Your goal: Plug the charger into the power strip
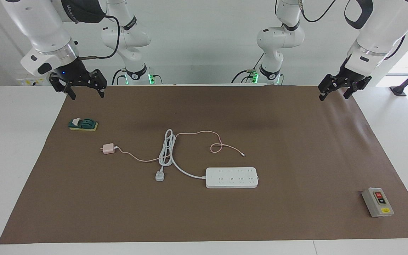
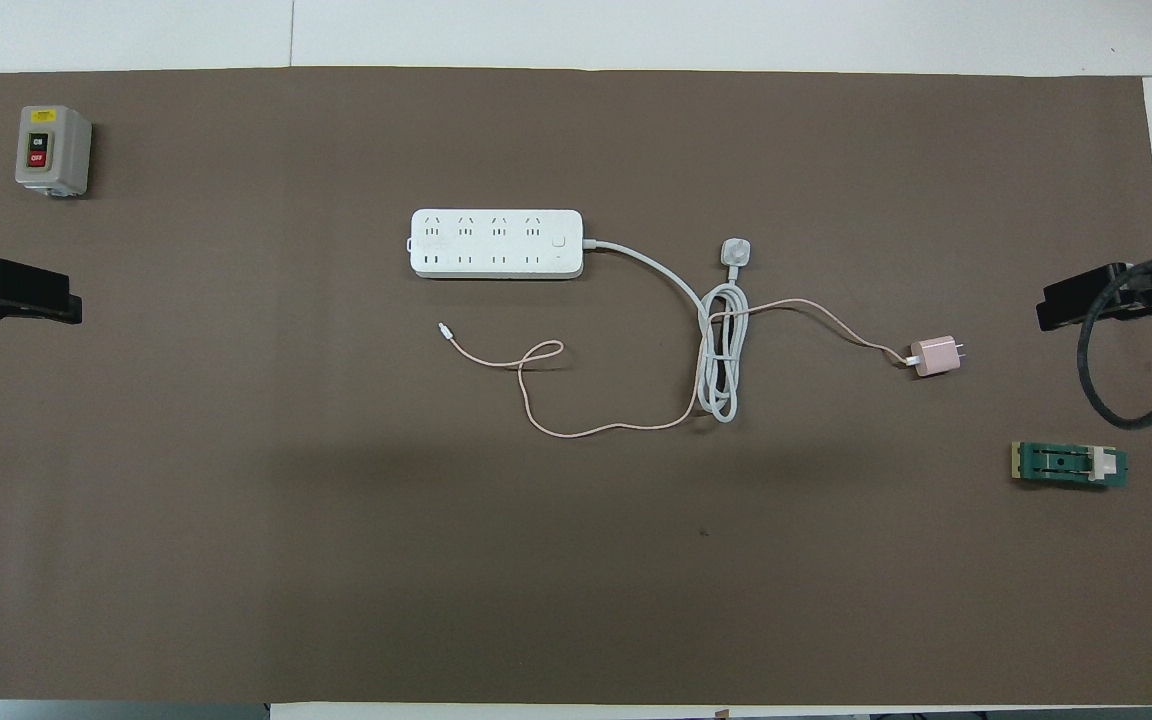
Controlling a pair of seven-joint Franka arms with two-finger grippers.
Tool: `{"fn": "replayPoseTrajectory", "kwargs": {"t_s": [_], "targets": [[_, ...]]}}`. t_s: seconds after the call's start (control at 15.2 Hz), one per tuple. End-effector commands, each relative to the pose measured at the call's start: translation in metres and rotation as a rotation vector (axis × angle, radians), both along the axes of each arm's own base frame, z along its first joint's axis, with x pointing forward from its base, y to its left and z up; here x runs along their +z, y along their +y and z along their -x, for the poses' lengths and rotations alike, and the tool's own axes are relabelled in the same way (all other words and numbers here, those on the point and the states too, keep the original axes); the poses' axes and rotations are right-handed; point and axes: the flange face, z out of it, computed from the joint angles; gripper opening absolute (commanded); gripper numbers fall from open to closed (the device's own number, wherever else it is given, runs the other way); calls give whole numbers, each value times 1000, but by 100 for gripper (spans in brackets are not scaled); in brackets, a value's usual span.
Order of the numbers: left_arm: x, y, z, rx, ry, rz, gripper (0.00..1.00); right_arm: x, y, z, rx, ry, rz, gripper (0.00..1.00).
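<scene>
Overhead view cuts off both arms at its edges. The right gripper point(image 1: 85, 88) and left gripper point(image 1: 338, 90) hang spread and empty, well apart from the charger point(image 1: 108, 148), which lies unplugged toward the right arm's end of the power strip point(image 1: 232, 177).

The power strip point(image 1: 232, 177) lies mid-mat point(image 1: 296, 141), its coiled cord point(image 1: 166, 150) beside it toward the right arm's end. The charger point(image 1: 108, 148) lies further toward that end, nearer the robots than the strip, its cable point(image 1: 197, 134) crossing the coil

white arms point(image 1: 41, 32), black grippers point(image 1: 80, 83)
</scene>
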Motion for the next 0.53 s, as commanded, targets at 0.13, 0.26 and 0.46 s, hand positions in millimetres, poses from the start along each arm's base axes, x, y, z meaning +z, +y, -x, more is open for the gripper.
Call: {"fn": "replayPoseTrajectory", "kwargs": {"t_s": [0.13, 0.26, 0.46], "targets": [[0, -1, 1, 15, 1, 8, 100, -3, -2, 5, -21, 23, 38, 100], [1, 0, 1, 17, 0, 8, 100, -10, -3, 6, -54, 35, 36, 100], [1, 0, 1, 17, -3, 8, 100, -23, -2, 13, -290, 44, -6, 100]]}}
